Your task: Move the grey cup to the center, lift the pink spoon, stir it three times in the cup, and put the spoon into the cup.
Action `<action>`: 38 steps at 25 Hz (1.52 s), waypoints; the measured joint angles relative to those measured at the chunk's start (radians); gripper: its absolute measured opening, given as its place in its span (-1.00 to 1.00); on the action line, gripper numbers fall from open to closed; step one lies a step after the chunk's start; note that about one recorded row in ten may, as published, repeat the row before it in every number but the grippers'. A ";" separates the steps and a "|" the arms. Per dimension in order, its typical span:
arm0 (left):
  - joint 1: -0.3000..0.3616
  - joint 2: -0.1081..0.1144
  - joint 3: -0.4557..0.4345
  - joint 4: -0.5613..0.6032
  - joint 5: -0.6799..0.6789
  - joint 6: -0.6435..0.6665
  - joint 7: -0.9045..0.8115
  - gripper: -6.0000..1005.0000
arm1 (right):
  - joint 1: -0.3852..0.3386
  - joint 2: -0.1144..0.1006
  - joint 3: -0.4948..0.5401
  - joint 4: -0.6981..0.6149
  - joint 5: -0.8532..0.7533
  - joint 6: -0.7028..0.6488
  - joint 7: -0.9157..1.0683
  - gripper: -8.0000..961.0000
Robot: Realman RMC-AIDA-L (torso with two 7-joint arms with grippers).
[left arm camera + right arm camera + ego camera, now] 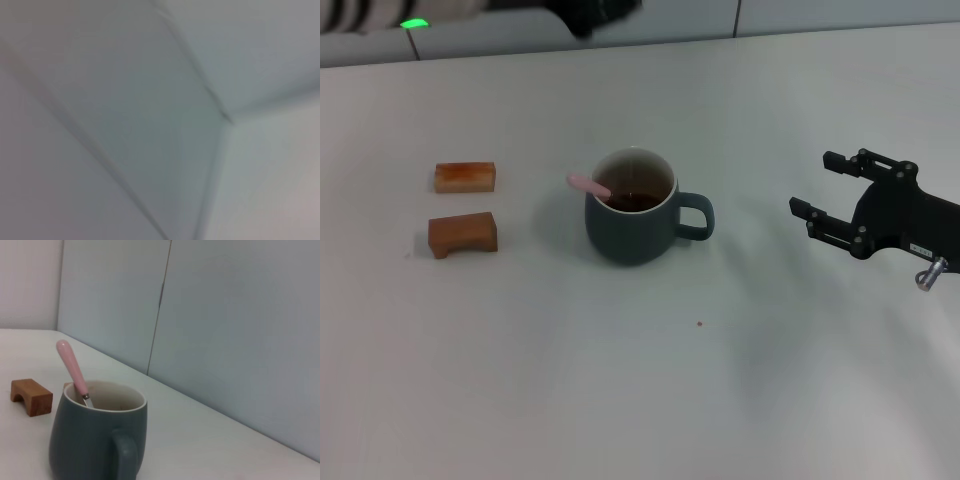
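White surface (620, 400) — grey cup (632, 225) sits mid-surface, pink spoon (588, 185) leaning inside on the rim, so task looks done. Right tool (820, 187) hangs near the right edge, fingers apart, empty. Left tool raised at the top-left edge.

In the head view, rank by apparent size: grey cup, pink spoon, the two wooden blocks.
1. grey cup, clearly largest.
2-3. The nearer wooden block and the farther wooden block look about alike; no ranking.
4. pink spoon, smallest, though only its handle shows above the rim.
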 joint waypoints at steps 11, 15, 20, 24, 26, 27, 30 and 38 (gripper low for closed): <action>0.154 -0.001 -0.207 -0.295 -0.756 -0.145 0.238 -0.15 | 0.006 -0.002 0.000 0.003 0.000 0.000 0.000 0.42; 0.200 -0.001 -0.218 -0.433 -0.968 -0.142 0.327 -0.15 | 0.005 -0.002 0.000 0.004 0.000 0.000 0.000 0.42; 0.254 -0.003 -0.218 -0.594 -1.131 -0.082 0.441 -0.16 | 0.001 -0.002 0.000 0.006 0.001 0.000 0.000 0.42; 0.294 -0.001 -0.248 -0.723 -1.226 0.045 0.528 -0.16 | 0.000 -0.003 0.000 0.008 0.002 0.003 0.000 0.42; 0.313 0.000 -0.255 -0.779 -1.259 0.104 0.603 -0.16 | 0.000 -0.003 0.000 0.008 0.002 0.004 0.000 0.42; 0.323 0.000 -0.255 -0.813 -1.267 0.138 0.652 -0.16 | 0.000 -0.003 0.000 0.008 0.002 0.005 0.000 0.42; 0.344 -0.001 -0.255 -0.896 -1.273 0.223 0.807 -0.17 | 0.000 -0.003 0.000 0.008 0.002 0.006 -0.001 0.42; 0.393 -0.007 -0.222 -1.030 -1.279 0.353 1.174 -0.16 | 0.002 -0.003 0.001 0.016 0.002 0.007 -0.005 0.42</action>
